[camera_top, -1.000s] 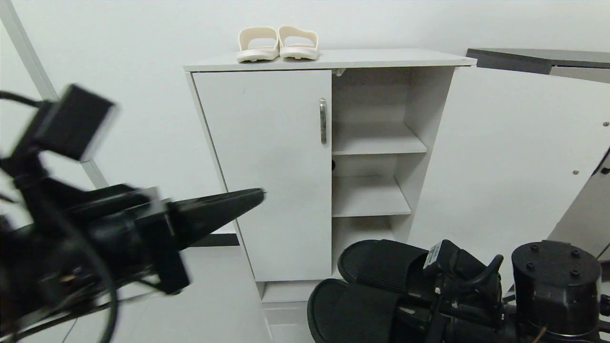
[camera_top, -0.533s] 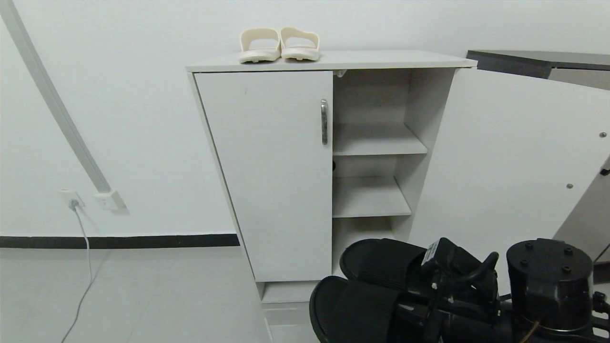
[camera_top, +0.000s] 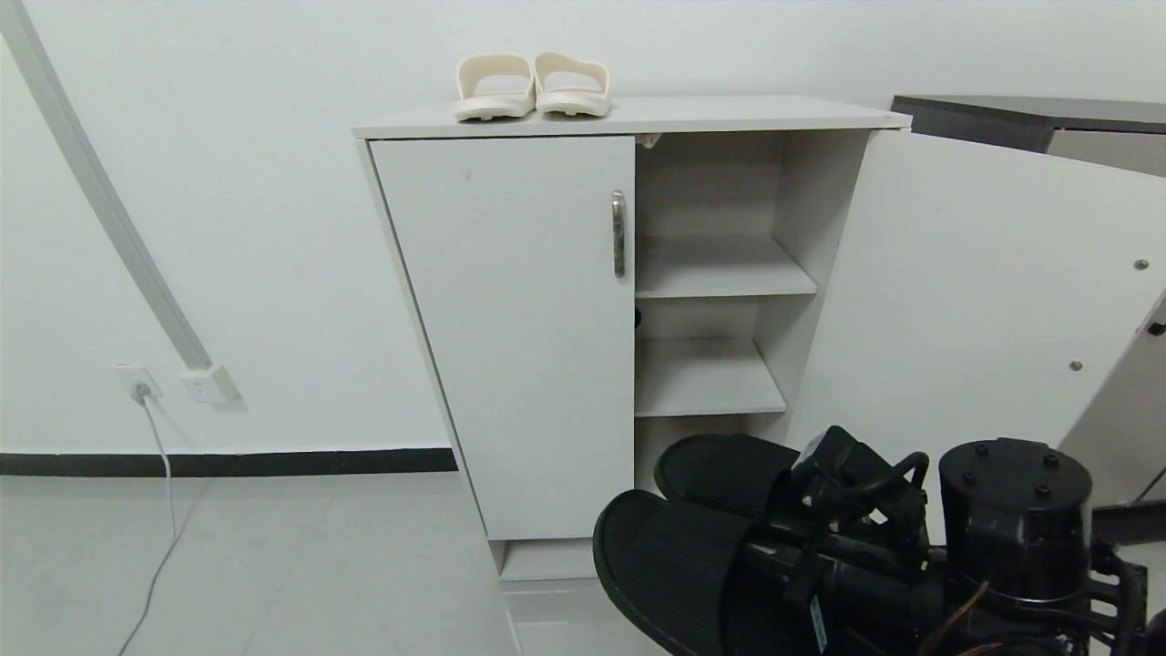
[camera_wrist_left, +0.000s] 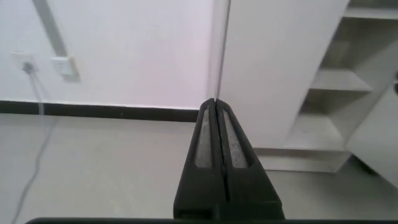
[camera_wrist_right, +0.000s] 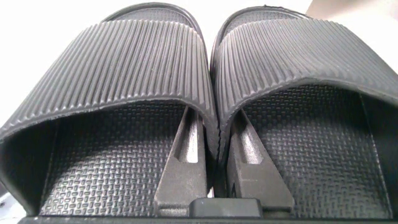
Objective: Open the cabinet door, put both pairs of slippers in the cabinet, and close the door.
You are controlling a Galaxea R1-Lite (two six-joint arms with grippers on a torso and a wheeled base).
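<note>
- The pair of black slippers hangs low and to the right, just in front of the open right half of the cabinet. The toes point toward the cabinet.
- The right gripper holds them with one finger under each strap. It pinches the two inner side walls together, so the slippers sit side by side and touching.
- The step in hand looks to be carrying this pair onto a shelf. The pair should go in toes first and level, between the edge of the closed left door and the swung-out right door.
- The soles should clear the front lip of the middle shelf before being lowered.
- The grip should loosen only once both soles rest flat, and far enough in for the door to shut.
- Since only the inner walls are held, the outer edges may sag, so a slow, steady approach would help.
- The slippers are matte black, with ribbed straps and dimpled footbeds. They look rubbery and likely to flex.
- The upper shelf is also bare.
- The cream slippers lie on the cabinet top, toward its left, waiting their turn.
- The left gripper is clenched on nothing, off to the left of the cabinet above the floor.
</note>
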